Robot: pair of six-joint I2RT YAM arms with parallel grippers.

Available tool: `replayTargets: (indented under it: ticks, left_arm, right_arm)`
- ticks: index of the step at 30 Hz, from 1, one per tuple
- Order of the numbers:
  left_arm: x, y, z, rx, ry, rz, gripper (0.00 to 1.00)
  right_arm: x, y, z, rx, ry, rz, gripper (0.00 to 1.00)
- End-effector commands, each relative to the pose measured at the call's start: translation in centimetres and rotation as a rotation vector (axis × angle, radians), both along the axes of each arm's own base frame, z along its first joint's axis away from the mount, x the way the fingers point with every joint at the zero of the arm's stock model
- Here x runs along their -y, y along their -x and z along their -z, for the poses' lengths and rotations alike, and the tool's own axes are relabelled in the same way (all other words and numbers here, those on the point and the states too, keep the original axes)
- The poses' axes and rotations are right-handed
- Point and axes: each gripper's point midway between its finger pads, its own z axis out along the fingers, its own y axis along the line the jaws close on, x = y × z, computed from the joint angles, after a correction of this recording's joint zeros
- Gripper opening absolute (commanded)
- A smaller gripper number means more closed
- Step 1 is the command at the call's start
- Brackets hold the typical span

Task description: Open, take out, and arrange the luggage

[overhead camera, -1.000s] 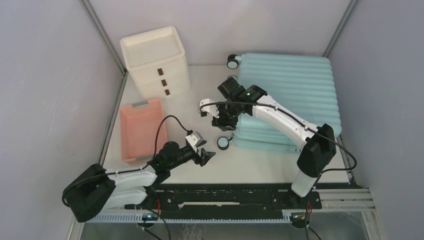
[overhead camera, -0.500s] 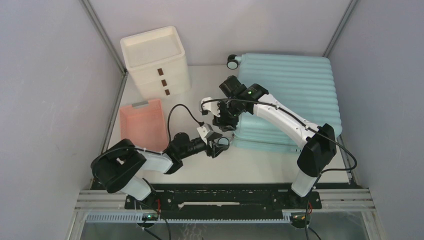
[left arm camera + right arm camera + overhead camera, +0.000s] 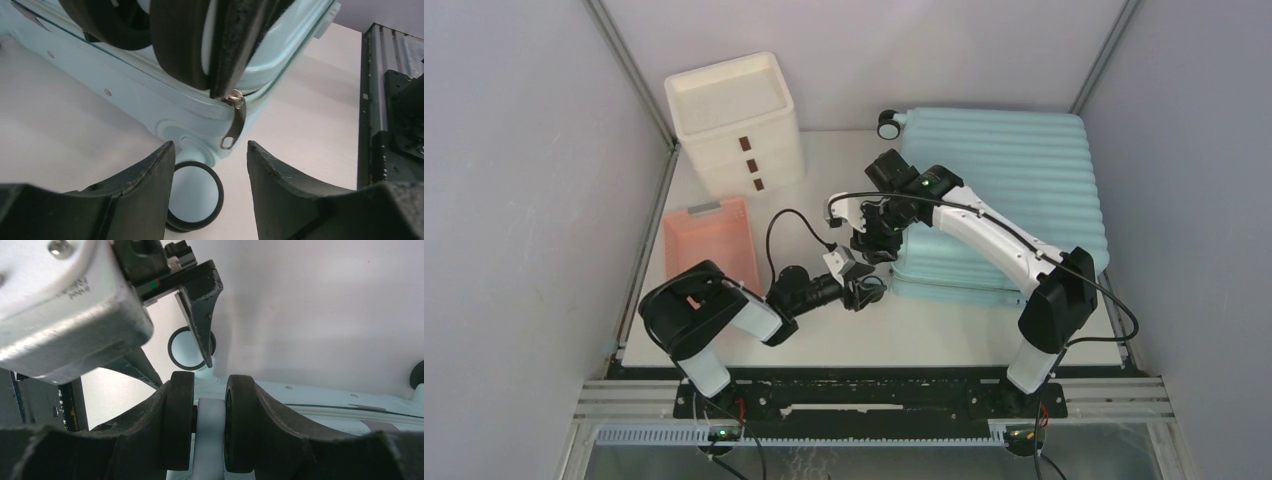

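Note:
The pale blue ribbed luggage (image 3: pixel 1014 170) lies flat at the back right of the table. At its left edge my right gripper (image 3: pixel 874 243) is shut on the upper near wheel, a black twin wheel with a pale middle. Just below that wheel a metal zip pull (image 3: pixel 234 122) hangs from the luggage's corner (image 3: pixel 150 95). My left gripper (image 3: pixel 210 150) is low on the table, open. The lower near corner wheel (image 3: pixel 194 194) lies between its fingers without touching them, close to the left one. From above, the left gripper (image 3: pixel 864 293) sits right at that wheel.
A white three-drawer box (image 3: pixel 734 120) stands at the back left, with a pink basket (image 3: pixel 709 255) in front of it. The luggage's far wheel (image 3: pixel 889 122) sticks out at the back. A black rail (image 3: pixel 390 100) runs along the table's near edge.
My left arm has swung forward and right from the table's front to the luggage's lower near wheel, and its jaws have narrowed. The right gripper has stayed on the upper near wheel.

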Motion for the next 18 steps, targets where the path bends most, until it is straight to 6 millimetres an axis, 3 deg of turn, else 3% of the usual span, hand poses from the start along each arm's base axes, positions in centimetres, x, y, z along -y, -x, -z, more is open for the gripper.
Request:
replayTargets:
  ticks: [1, 10, 15, 18]
  left_arm:
    - [1.6, -1.7, -3.7, 0.112, 0.089, -0.02, 0.59]
    - [3.5, 0.0, -3.3, 0.089, 0.098, 0.071, 0.56]
    - [3.8, 0.1, -2.7, 0.056, 0.096, 0.079, 0.42]
    - [4.0, 0.0, -2.5, 0.04, 0.098, 0.078, 0.4]
  right_arm:
    - [-1.2, 0.6, -5.0, 0.045, -0.14, -0.039, 0.02]
    - [-1.3, 0.6, -4.8, 0.035, -0.142, -0.037, 0.02]
    - [-1.3, 0.6, -4.7, 0.029, -0.141, -0.033, 0.02]
    - [-1.3, 0.6, -4.7, 0.028, -0.141, -0.032, 0.02]
